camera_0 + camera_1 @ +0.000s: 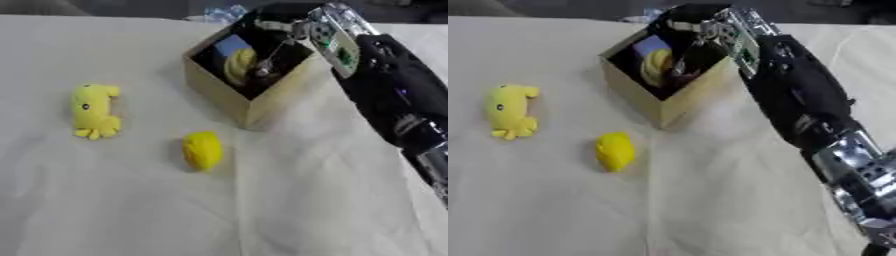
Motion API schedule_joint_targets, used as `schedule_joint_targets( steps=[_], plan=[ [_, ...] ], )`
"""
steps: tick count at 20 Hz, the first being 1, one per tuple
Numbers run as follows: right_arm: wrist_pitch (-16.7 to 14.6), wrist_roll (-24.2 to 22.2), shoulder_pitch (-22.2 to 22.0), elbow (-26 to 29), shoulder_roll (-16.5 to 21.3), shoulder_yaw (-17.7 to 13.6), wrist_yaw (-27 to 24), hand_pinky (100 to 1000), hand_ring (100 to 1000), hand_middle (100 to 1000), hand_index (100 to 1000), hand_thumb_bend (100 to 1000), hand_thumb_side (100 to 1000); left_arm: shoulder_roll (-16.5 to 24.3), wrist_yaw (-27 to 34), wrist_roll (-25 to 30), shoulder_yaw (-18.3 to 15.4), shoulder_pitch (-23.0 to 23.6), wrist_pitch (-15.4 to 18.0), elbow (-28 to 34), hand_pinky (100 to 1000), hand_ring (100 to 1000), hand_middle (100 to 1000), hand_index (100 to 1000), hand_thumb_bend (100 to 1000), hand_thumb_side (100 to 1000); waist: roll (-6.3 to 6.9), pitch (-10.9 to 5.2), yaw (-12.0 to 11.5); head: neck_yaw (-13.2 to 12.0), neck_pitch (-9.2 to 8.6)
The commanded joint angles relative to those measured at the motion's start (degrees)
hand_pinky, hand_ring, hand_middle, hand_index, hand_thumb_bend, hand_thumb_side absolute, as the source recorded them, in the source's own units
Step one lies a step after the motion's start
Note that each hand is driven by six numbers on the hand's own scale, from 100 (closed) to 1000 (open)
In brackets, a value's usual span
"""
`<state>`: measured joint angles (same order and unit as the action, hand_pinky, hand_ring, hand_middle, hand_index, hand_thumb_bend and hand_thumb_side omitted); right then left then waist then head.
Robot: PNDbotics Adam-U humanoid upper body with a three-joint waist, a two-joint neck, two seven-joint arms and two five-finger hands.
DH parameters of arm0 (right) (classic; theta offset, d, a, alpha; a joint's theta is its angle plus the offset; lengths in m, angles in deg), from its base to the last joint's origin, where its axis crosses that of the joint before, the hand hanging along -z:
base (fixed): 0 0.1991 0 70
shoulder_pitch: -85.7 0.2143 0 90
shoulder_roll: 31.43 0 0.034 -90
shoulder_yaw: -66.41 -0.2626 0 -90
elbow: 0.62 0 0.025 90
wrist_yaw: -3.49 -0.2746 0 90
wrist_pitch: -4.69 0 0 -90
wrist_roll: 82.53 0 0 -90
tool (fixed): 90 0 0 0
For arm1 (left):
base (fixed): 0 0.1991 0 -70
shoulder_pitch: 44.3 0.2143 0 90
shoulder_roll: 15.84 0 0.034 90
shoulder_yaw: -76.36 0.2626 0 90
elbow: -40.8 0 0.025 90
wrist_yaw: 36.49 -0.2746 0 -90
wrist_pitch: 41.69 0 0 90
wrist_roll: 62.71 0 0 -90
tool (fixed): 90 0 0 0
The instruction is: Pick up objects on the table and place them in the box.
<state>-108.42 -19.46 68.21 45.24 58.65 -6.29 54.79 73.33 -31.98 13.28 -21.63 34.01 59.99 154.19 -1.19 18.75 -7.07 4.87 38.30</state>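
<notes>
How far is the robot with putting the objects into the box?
One yellow object already lies inside the cardboard box. The right hand is over the box's opening; whether its fingers are open or shut cannot be told. Two things are left on the white cloth: a yellow plush toy at the left and a yellow lemon-shaped object in front of the box. The left hand is not visible.

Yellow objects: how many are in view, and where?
3. A yellow plush toy at table left, a lemon-shaped one in front of the box, a third inside it. More may be hidden inside.
</notes>
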Motion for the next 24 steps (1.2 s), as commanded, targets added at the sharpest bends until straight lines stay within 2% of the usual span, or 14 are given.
schedule_joint_targets(
  steps=[1,3,5,8,9,13,18,22,24],
  plan=[
    [0.9,0.2,0.9,3.0,2.0,-0.6,-1.8,935,961,869,968,417,284,1.2,0.2,0.3,-0.1,-0.5,0.0,1.2,877,673,679,844,195,764,0.26,-1.5,0.0,-0.2,0.11],
    [1.7,0.3,0.7,5.2,2.8,-0.8,-3.5,929,948,858,962,383,272,1.3,0.1,0.2,-0.2,-0.4,0.0,1.2,877,673,680,844,195,763,0.29,-1.65,0.1,-0.4,0.22],
    [2.9,0.2,0.2,8.8,4.6,-0.8,-5.8,919,929,840,948,303,264,1.4,0.0,0.1,-0.3,-0.4,0.1,1.2,877,673,680,844,195,761,0.29,-1.78,0.2,-0.6,0.31],
    [5.5,0.2,-1.8,17.6,9.0,-0.3,-11.0,905,891,796,912,114,261,2.5,-0.3,-0.1,-0.4,-0.6,0.1,1.2,875,673,680,842,194,750,0.25,-1.89,0.6,-1.0,0.51],
    [6.6,0.3,-2.9,21.4,10.9,-0.1,-13.2,901,880,784,907,100,265,3.2,-0.5,-0.2,-0.4,-0.9,0.1,1.2,874,674,681,842,194,741,0.27,-1.92,0.8,-1.2,0.57],
    [11.7,1.3,-8.8,37.0,18.9,0.0,-21.9,894,860,763,893,100,333,7.3,-1.7,-0.3,0.4,-3.0,-0.1,1.2,870,675,682,842,191,710,0.43,-1.92,1.6,-1.7,0.62],
    [17.3,4.3,-17.6,53.2,27.0,-2.6,-29.3,891,846,748,881,100,334,15.0,-6.9,0.5,2.5,-6.9,-2.1,0.2,861,689,691,849,196,663,1.01,-1.74,2.6,-2.7,0.59],
    [21.7,8.5,-24.9,60.4,30.3,-6.6,-34.7,889,827,721,869,100,416,23.5,-14.6,3.1,5.0,-11.0,-3.1,-4.4,853,715,720,868,243,632,1.42,-1.49,3.5,-3.1,0.54],
    [23.5,10.9,-27.8,62.4,31.0,-8.6,-36.8,888,818,707,863,100,412,27.8,-18.3,5.9,6.4,-13.4,-3.8,-7.8,850,731,730,875,269,637,1.6,-1.4,3.9,-3.4,0.57]
  ],
)
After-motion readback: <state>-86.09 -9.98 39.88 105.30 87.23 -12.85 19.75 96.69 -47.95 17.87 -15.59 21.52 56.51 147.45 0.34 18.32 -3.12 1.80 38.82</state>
